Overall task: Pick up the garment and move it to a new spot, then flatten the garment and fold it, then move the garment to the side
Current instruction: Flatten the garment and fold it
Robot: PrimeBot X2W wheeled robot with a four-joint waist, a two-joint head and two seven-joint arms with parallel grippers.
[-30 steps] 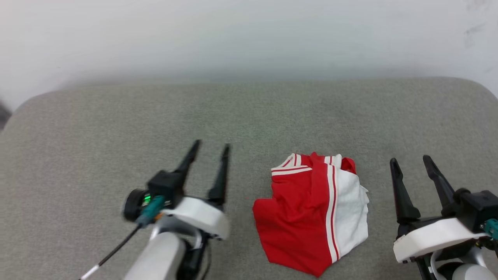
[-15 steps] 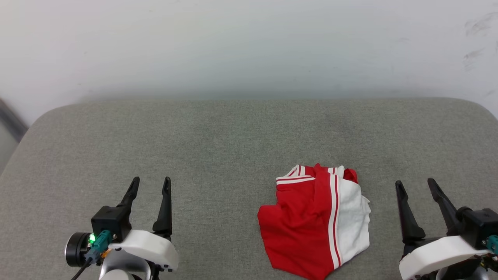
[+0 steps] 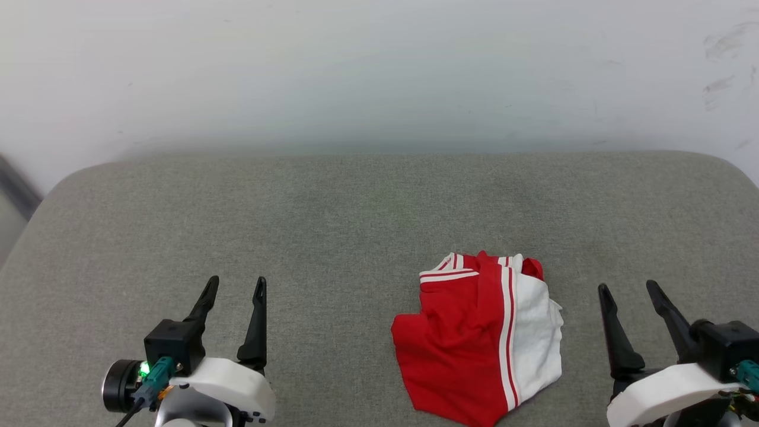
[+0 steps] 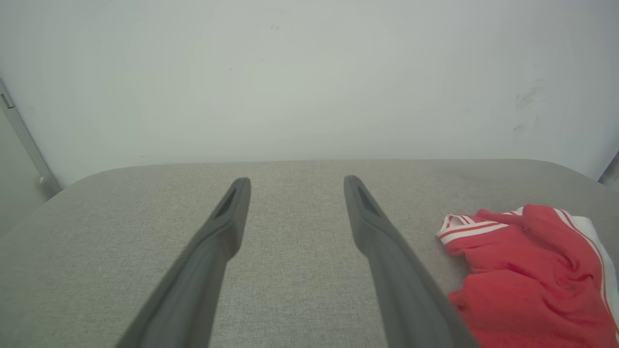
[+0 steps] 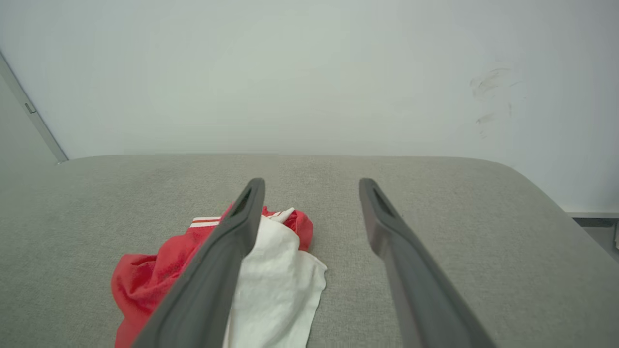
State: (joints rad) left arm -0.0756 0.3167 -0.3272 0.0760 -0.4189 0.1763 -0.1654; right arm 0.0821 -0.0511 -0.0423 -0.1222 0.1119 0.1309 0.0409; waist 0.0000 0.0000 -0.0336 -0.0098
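Note:
The garment [image 3: 474,341], a red T-shirt with a white sleeve and red-white stripe trim, lies in a folded bundle on the grey cushioned surface [image 3: 356,225], right of centre near the front. My left gripper [image 3: 235,283] stands open at the lower left, well apart from the bundle, nothing between its fingers. Open as well, my right gripper [image 3: 628,287] sits at the lower right, just right of the garment and not touching it. In the left wrist view the garment [image 4: 527,270] lies right of the fingers [image 4: 227,217]. The right wrist view has the garment [image 5: 271,266] partly behind the left finger [image 5: 242,222].
A pale wall [image 3: 379,71] rises directly behind the surface's rounded far edge. The surface has rounded corners at far left and far right. A dark strip of floor [image 5: 595,222] shows past the right edge in the right wrist view.
The left arm pulled back and to the left, away from the garment, then settled. The head camera tilted up slightly. The garment and right gripper kept their places.

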